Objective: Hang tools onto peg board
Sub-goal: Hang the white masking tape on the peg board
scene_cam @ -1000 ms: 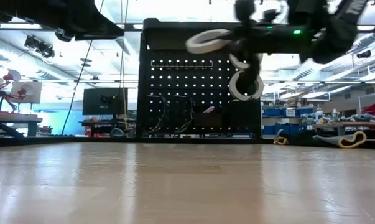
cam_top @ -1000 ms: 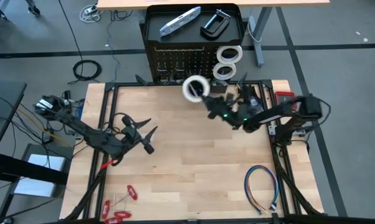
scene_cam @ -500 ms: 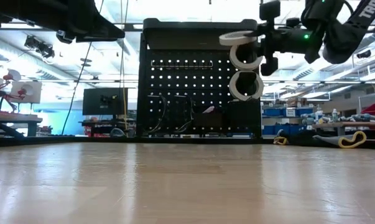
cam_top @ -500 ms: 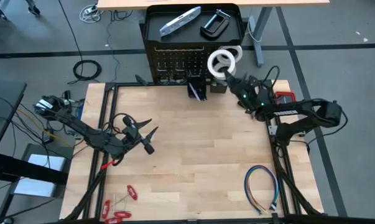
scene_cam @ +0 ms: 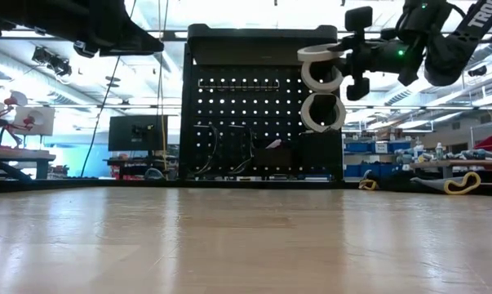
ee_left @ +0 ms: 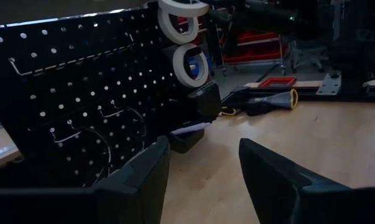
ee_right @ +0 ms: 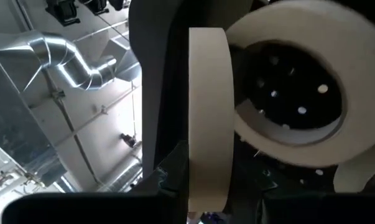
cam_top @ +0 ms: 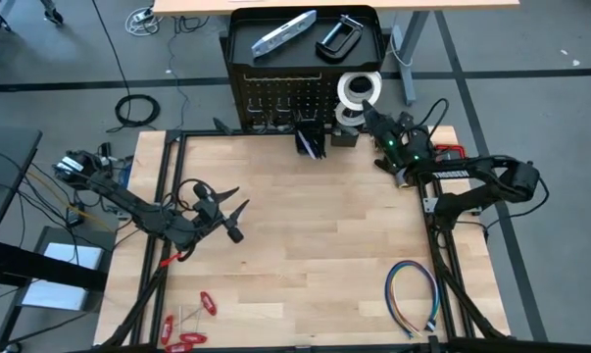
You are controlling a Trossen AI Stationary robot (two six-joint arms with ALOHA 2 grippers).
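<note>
The right gripper [scene_cam: 343,59], clenched on a white tape roll [scene_cam: 319,54] at the peg board [scene_cam: 229,114], should align its hole with the hook before releasing; the left gripper [cam_top: 226,208] waits open over the worktop [cam_top: 305,245].

Held tape roll [ee_right: 209,112] sits between right gripper [ee_right: 199,180] fingertips.

Right gripper [cam_top: 370,115] jaws clamped, arm raised; left gripper [cam_top: 238,208] jaws spread.

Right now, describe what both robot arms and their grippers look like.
Both arms are dark and slim-jointed. The left gripper ends in two tapering, pointed black fingers, with black cable looping near its wrist. The right gripper shows a small green light behind it, and white lettering marks the right arm's forearm link.
</note>
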